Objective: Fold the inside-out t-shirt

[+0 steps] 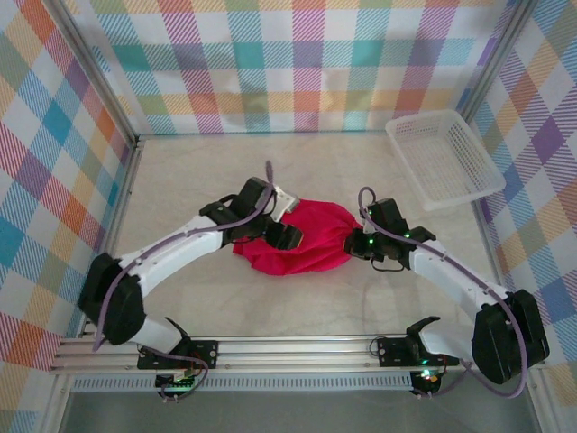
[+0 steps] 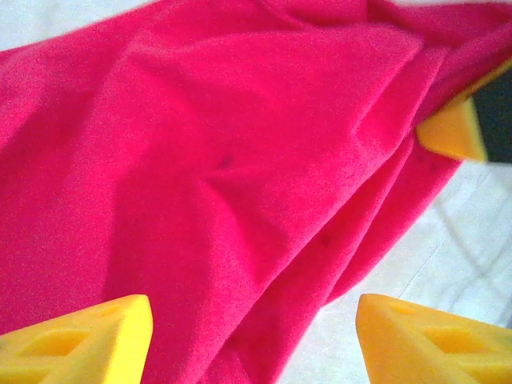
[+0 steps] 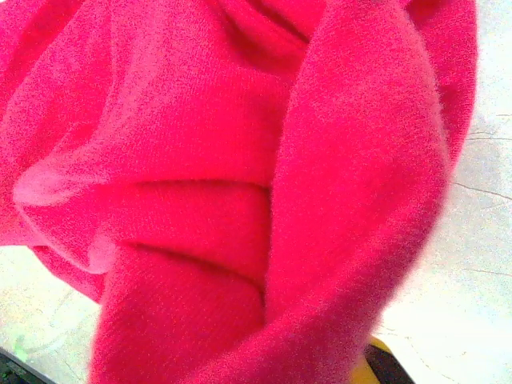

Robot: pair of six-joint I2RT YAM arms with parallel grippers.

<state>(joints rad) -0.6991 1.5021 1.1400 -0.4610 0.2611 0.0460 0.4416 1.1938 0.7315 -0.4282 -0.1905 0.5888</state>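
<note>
The inside-out t-shirt (image 1: 311,244) lies as a bunched crimson bundle at the middle of the table (image 1: 198,180), not spread flat. Its long axis runs roughly from 9 to 3 o'clock in the top view. A white mesh basket (image 1: 424,117) sits well apart from it, toward 2 o'clock.

The left gripper (image 1: 287,237) is over the bundle's 9 o'clock end. In the left wrist view its yellow fingertips (image 2: 88,340) stand wide apart with nothing pinched between them, and the cloth lies just beyond them toward 12 o'clock.

The right gripper (image 1: 354,242) meets the bundle at its 3 o'clock end. Its jaws are together, and the creases in the left wrist view run toward its yellow finger (image 2: 448,132), so it appears clamped on the fabric. In the right wrist view the cloth rises in thick rolls close against the lens.

Folding looks barely begun, since the shirt needs laying out first. The coming move depends on the free left gripper, which is already on the shirt's 9 o'clock side. It is well placed to take an edge there and draw it away from the right gripper's hold, along the long axis. With layers this bunched, it could catch several at once.
</note>
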